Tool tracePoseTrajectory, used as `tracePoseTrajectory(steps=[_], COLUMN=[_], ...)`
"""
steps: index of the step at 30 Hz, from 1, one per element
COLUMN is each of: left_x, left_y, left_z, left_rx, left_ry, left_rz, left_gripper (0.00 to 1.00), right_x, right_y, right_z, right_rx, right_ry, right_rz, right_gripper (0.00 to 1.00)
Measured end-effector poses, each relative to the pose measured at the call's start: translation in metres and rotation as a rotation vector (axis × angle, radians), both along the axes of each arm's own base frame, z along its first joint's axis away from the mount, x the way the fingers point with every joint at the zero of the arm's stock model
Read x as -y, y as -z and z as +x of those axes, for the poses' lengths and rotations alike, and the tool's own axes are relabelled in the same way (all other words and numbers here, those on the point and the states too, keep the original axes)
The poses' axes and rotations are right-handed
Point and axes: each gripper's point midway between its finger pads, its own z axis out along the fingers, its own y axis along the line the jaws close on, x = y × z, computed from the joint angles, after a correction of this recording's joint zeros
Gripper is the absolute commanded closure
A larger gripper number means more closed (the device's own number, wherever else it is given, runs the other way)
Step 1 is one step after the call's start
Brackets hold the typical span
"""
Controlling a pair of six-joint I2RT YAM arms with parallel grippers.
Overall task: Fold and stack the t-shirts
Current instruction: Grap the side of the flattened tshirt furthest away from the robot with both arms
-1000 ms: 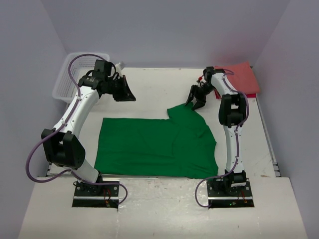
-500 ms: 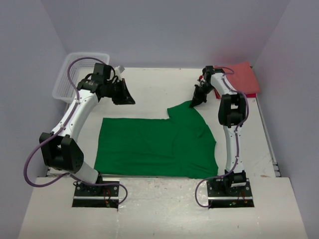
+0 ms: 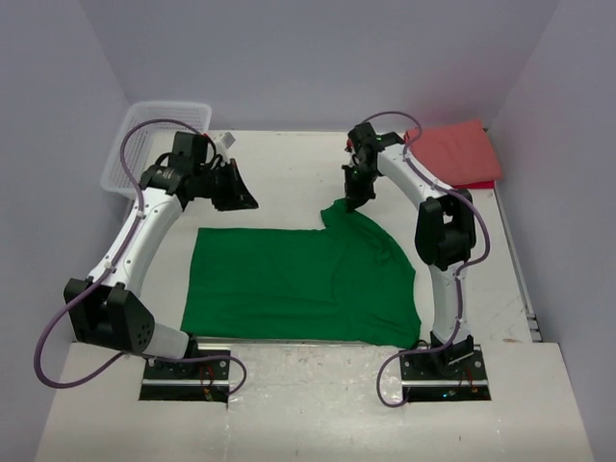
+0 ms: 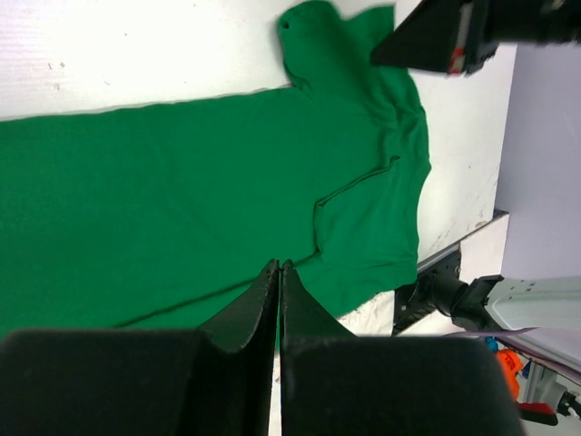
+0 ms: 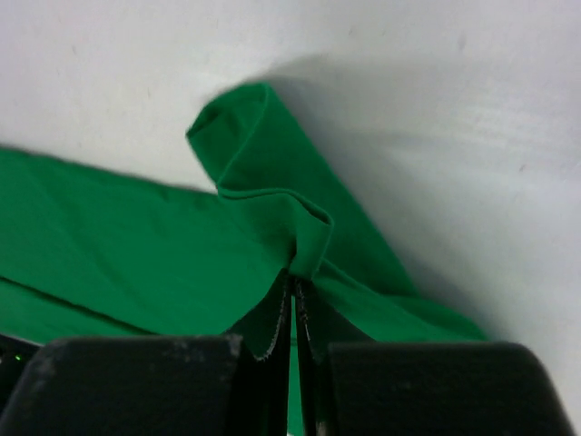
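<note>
From above, the green t-shirt (image 3: 289, 284) lies spread across the middle of the table (image 3: 289, 159), its near edge close to the arm bases. The salmon-red t-shirt (image 3: 454, 152) sits folded at the far right corner, and a white mesh basket (image 3: 126, 154) stands at the far left. The left gripper (image 3: 243, 196) hangs clenched and empty just beyond the green shirt's far edge. The right gripper (image 3: 352, 200) meets the shirt's far right sleeve. In the left wrist view, the fingers press flat together with nothing between them, above the spread green cloth (image 4: 163, 182). In the right wrist view, the gripper (image 5: 292, 289) is pinched tight on a raised fold of the green sleeve, which puckers up off the table.
</note>
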Motion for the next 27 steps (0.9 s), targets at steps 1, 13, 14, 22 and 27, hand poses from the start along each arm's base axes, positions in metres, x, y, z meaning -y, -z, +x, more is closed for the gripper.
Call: tracePoseTrajectory(steps=[1, 13, 14, 22, 27], left_x=[0.0, -0.002, -0.002, -0.003, -0.003], left_y=[-0.004, -0.028, -0.026, -0.015, -0.01], left_z=[-0.002, -0.01, -0.011, -0.015, -0.017], left_rx=[0.012, 0.084, 0.079, 0.051, 0.038], left_ry=[-0.001, -0.006, -0.006, -0.006, -0.006], left_rz=[-0.003, -0.022, -0.021, -0.014, -0.012], left_gripper=[0.99, 0.98, 0.98, 0.98, 0.98], right_x=[-0.004, 0.023, 0.024, 0.019, 0.012], right_y=[-0.002, 0.066, 0.064, 0.029, 0.021], right_z=[-0.008, -0.137, -0.138, -0.114, -0.114], right_rx=[0.002, -0.188, -0.171, 0.004, 0.029], right_ry=[-0.011, -0.011, -0.011, 0.004, -0.006], right_rz=[-0.014, -0.277, -0.29, -0.288, -0.265], right_gripper=[1.0, 0.65, 0.62, 0.6, 0.59])
